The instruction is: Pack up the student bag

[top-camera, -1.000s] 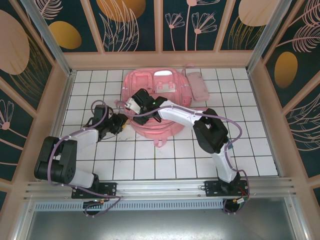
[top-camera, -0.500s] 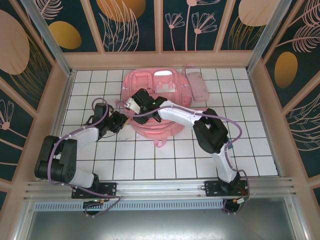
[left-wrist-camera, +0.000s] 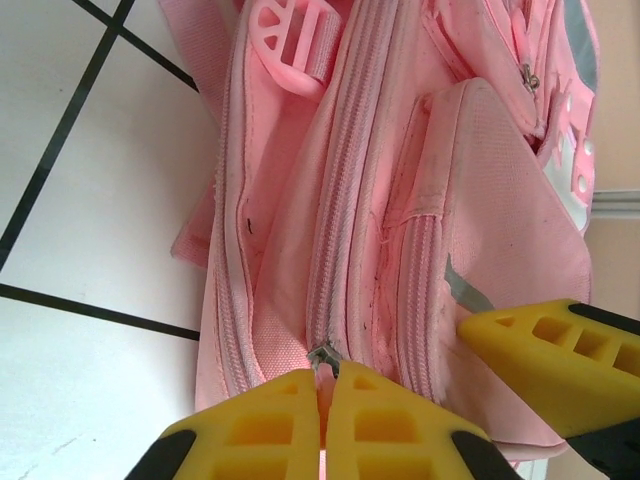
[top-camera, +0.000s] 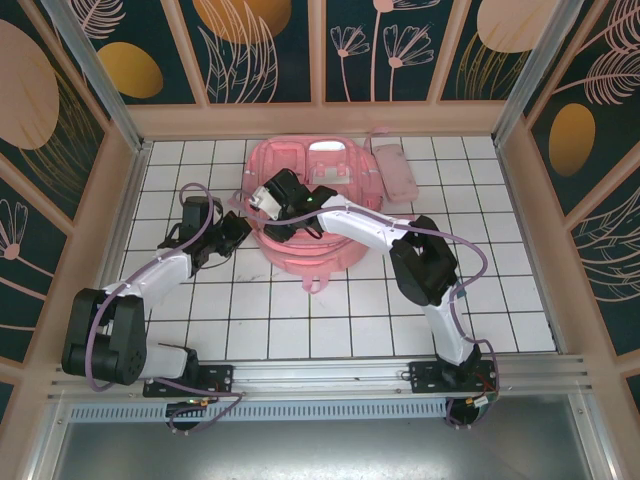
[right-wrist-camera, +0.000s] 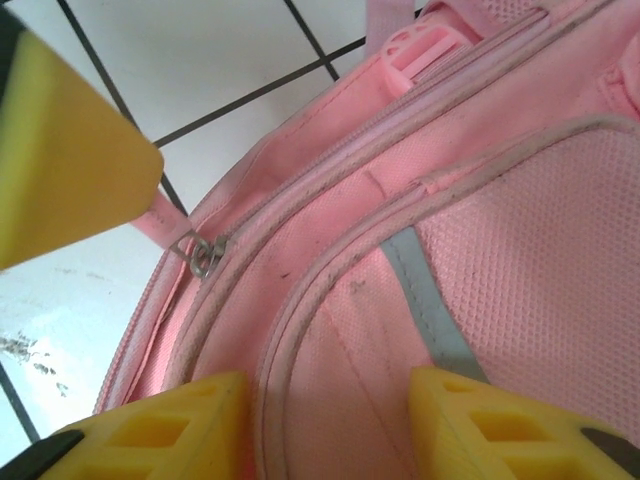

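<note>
The student bag [top-camera: 312, 255] is a large pink backpack lying at the back middle of the tiled table. My left gripper [top-camera: 243, 222] is at its left edge. In the left wrist view this gripper [left-wrist-camera: 325, 385] is shut on the pink pull tab of the metal zipper slider [left-wrist-camera: 323, 357]. My right gripper [top-camera: 272, 200] rests on the bag's left part. In the right wrist view its yellow fingers [right-wrist-camera: 160, 430] straddle and press a wide fold of the front pocket [right-wrist-camera: 340, 340], beside the pale stripe [right-wrist-camera: 425, 300]. The slider [right-wrist-camera: 205, 255] lies just left of them.
A small flat pink pouch [top-camera: 392, 170] lies right of the bag by the back wall. Wooden walls [top-camera: 320, 118] enclose the table on three sides. Bare white tiles [top-camera: 330, 320] stretch in front of the bag toward the arm bases.
My left gripper has swung away from me along the bag's left edge and shut on the zipper pull. The right jaws have narrowed slightly on the pocket fabric.
</note>
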`<state>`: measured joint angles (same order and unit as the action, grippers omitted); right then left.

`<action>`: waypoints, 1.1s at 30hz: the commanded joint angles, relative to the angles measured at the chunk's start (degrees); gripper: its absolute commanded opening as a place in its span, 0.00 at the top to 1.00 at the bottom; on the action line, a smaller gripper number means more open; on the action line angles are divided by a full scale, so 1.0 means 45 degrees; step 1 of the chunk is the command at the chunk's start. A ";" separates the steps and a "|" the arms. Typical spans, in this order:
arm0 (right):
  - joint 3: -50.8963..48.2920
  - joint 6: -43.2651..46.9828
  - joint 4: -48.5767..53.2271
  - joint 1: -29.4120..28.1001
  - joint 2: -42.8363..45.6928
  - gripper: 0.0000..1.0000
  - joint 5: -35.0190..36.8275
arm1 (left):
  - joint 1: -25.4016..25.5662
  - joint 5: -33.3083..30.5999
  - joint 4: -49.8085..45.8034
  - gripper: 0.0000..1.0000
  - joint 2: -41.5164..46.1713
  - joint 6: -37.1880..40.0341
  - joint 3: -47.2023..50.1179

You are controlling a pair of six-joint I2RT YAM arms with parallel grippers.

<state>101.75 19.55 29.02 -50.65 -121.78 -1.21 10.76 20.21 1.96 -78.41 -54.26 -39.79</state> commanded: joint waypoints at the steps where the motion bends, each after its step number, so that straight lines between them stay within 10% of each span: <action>1: 0.0271 0.0536 0.1074 0.0044 0.0093 0.59 -0.0220 | -0.0049 -0.0454 0.0085 1.00 0.0362 0.0763 -0.0664; 10: -0.0033 0.1457 0.0898 0.0182 0.0910 1.00 -0.0422 | -0.0060 -0.1317 -0.0432 1.00 0.0368 0.1218 -0.0936; 33: -0.2885 0.3190 -0.0099 0.0255 0.3556 1.00 -0.3253 | -0.0055 -0.5182 0.0854 1.00 -0.1163 0.2506 -0.2486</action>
<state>90.15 31.68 21.23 -48.95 -110.59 -10.81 12.97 10.85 -2.66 -82.26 -44.56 -48.69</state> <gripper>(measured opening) 0.063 0.066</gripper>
